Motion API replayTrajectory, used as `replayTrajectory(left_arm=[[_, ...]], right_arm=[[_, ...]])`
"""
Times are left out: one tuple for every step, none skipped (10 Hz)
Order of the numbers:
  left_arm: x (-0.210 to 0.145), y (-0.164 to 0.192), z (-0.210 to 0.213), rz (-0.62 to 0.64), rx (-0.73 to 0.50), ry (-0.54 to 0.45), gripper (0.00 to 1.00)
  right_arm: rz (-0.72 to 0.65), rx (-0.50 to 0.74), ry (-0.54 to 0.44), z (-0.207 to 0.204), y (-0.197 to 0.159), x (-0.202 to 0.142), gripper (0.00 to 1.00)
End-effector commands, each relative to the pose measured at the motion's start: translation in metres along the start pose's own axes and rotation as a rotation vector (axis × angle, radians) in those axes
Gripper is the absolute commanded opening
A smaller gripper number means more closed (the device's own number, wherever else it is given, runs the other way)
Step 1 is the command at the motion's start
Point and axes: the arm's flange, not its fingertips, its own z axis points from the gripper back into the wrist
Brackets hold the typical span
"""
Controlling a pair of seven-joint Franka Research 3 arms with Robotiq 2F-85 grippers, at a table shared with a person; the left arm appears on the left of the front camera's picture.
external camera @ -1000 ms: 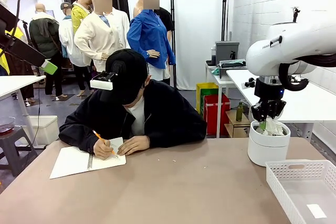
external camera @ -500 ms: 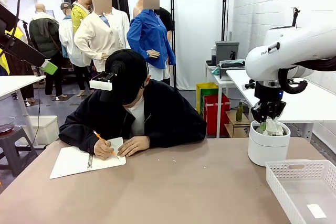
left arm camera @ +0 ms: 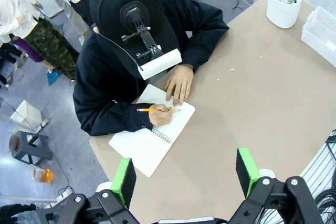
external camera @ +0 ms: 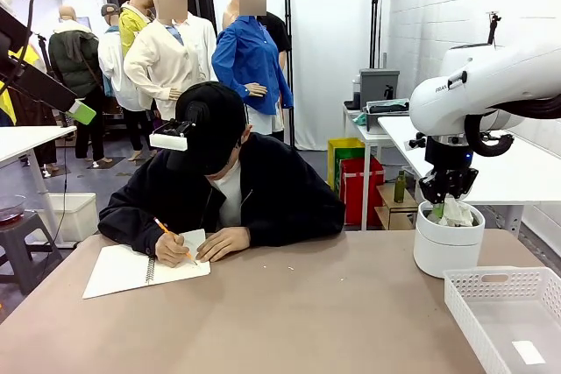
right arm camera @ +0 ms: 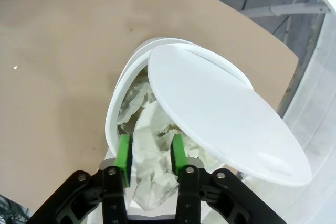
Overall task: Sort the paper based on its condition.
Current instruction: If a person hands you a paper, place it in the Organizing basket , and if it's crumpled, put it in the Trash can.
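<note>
My right gripper (external camera: 446, 202) hangs over the mouth of a white round bin (external camera: 447, 247) at the table's right. In the right wrist view its green pads (right arm camera: 124, 153) press on both sides of a crumpled paper (right arm camera: 152, 129), and the gripper (right arm camera: 150, 149) is shut on that lump above more crumpled paper inside the bin (right arm camera: 112, 114). The bin's tilted lid (right arm camera: 220, 124) covers the far half. A flat paper slip (external camera: 529, 352) lies in the white basket tray (external camera: 508, 291). My left gripper (left arm camera: 185, 174) is open, high above the table, holding nothing.
A person sits at the far side, writing with an orange pencil (external camera: 171, 236) in a spiral notebook (external camera: 131, 273) at the table's left. The basket tray (left arm camera: 320, 27) stands beside the bin (left arm camera: 283, 11) near the right edge. Bare brown tabletop (external camera: 298, 313) lies between.
My right gripper has sunk slightly toward the bin with the crumpled paper still between its pads. The person keeps writing.
</note>
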Motion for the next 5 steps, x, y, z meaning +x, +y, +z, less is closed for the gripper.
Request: replayTrajectory(left_arm=[[-0.0002, 0.0004, 0.0005, 0.001, 0.001, -0.001, 1.0], [-0.0002, 0.0004, 0.0005, 0.001, 0.001, -0.001, 1.0], [-0.0002, 0.0004, 0.0005, 0.001, 0.001, -0.001, 1.0], [-0.0002, 0.0004, 0.0005, 0.001, 0.001, -0.001, 1.0], [-0.0002, 0.0004, 0.0005, 0.001, 0.001, -0.001, 1.0]], right_arm=[[-0.005, -0.008, 0.004, -0.0005, -0.0014, 0.0002, 0.83], [-0.006, -0.012, 0.004, 0.0007, -0.0025, 0.0009, 1.0], [-0.007, -0.012, -0.005, 0.003, -0.0039, 0.0007, 1.0], [-0.01, -0.013, -0.006, 0.0045, -0.0056, 0.001, 1.0], [-0.007, -0.01, 0.003, 0.0004, -0.0045, 0.0022, 1.0]])
